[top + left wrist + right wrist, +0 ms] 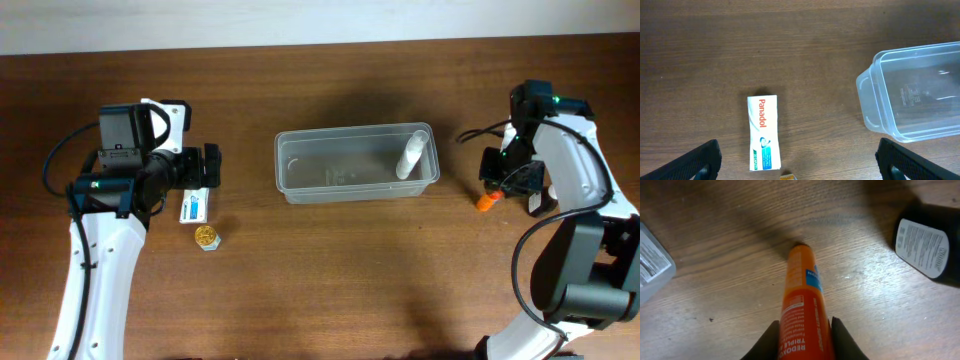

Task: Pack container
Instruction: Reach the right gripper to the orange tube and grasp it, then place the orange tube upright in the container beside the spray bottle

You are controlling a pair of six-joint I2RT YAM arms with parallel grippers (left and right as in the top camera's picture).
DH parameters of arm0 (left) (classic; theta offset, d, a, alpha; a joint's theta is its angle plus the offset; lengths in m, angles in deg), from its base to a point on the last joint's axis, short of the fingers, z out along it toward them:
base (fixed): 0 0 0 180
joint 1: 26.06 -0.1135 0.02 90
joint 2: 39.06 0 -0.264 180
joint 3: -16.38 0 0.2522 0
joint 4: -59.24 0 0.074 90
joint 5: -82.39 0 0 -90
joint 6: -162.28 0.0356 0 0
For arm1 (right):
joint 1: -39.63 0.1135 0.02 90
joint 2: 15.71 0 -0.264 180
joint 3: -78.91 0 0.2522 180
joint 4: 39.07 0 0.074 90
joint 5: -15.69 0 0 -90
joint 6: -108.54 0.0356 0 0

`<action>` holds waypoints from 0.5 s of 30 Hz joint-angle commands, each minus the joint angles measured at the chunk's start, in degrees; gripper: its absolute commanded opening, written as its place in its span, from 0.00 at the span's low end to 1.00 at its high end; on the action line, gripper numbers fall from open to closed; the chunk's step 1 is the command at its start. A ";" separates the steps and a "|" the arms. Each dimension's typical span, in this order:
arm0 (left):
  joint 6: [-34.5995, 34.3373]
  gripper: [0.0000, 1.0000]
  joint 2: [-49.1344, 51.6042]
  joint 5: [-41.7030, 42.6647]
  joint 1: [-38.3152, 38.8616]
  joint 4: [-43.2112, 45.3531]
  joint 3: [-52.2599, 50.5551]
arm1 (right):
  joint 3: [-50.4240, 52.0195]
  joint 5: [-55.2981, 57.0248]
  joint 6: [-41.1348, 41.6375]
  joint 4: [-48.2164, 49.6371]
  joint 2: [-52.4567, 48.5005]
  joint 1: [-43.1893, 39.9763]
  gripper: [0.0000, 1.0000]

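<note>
Wood counter (330, 270), container (290, 180) at centre. Left gripper (799, 161) spread above Panadol box (763, 132); right gripper (802, 341) pinching orange tube (802, 280).

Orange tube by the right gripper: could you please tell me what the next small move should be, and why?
Probably carry the orange tube to the container with the right gripper: the fingers flank it closely, it seems to be held between them, outside the container.
</note>
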 commanded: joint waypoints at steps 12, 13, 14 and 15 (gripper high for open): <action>-0.52 0.99 0.20 -0.39 -0.20 0.42 1.11 | -15.26 -9.46 -8.85 -10.51 11.13 6.14 0.14; -0.55 0.99 0.20 -0.39 -0.20 0.39 1.11 | -15.93 -9.44 -8.85 -10.45 13.07 8.68 0.14; -0.55 0.99 0.20 -0.39 -0.20 0.39 1.11 | -16.02 -9.44 -8.83 -10.27 13.90 9.86 0.14; -0.55 0.99 0.20 -0.39 -0.20 0.39 1.11 | -16.02 -9.42 -8.81 -10.03 14.80 11.26 0.15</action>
